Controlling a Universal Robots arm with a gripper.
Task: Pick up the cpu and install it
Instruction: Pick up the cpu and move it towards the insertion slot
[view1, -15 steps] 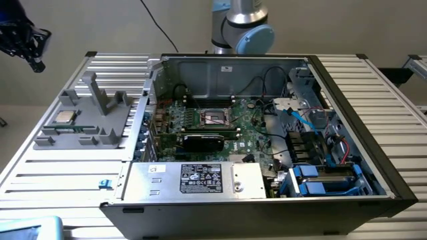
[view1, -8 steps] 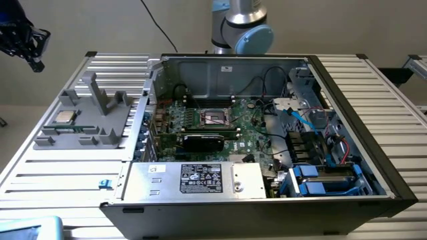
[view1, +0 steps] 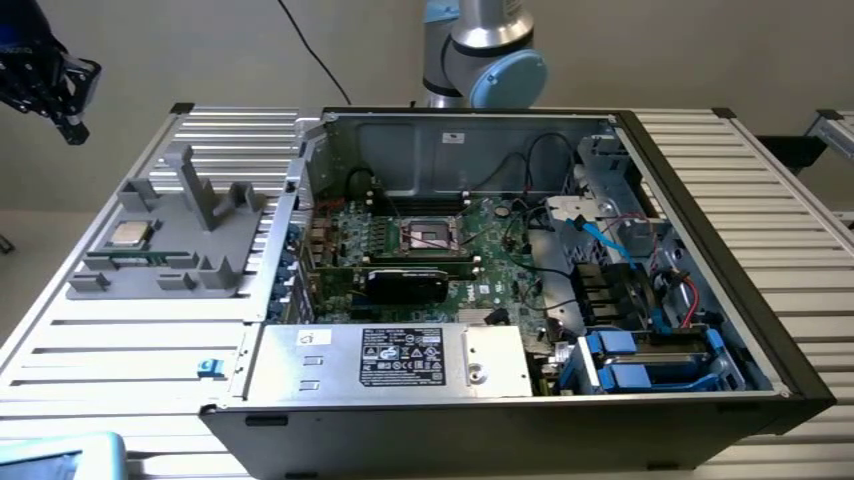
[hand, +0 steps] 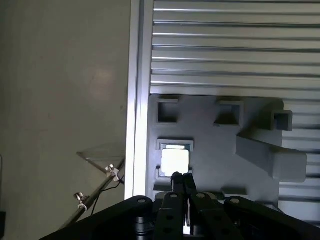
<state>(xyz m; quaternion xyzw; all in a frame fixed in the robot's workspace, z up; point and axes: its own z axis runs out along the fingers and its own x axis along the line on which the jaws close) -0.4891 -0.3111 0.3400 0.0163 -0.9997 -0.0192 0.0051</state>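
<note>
The cpu (view1: 130, 234) is a small square chip with a shiny silver top. It lies in a recess of the grey holder block (view1: 160, 270) on the slatted table, at the exterior view's left. In the wrist view the cpu (hand: 175, 161) shows as a bright square just past my fingertips. My gripper (view1: 74, 128) hangs high above the table's far left corner, well above the holder. My gripper (hand: 182, 179) is shut, with its two fingers pressed together and nothing between them. The dark socket (view1: 434, 237) lies open in the middle of the motherboard.
An open computer case (view1: 707, 330) lies on the table, with a black expansion card (view1: 407, 283), a power supply (view1: 387, 360), cables and blue drive bays inside. The holder has upright posts (view1: 200, 195). The table edge (hand: 135, 100) borders the bare floor.
</note>
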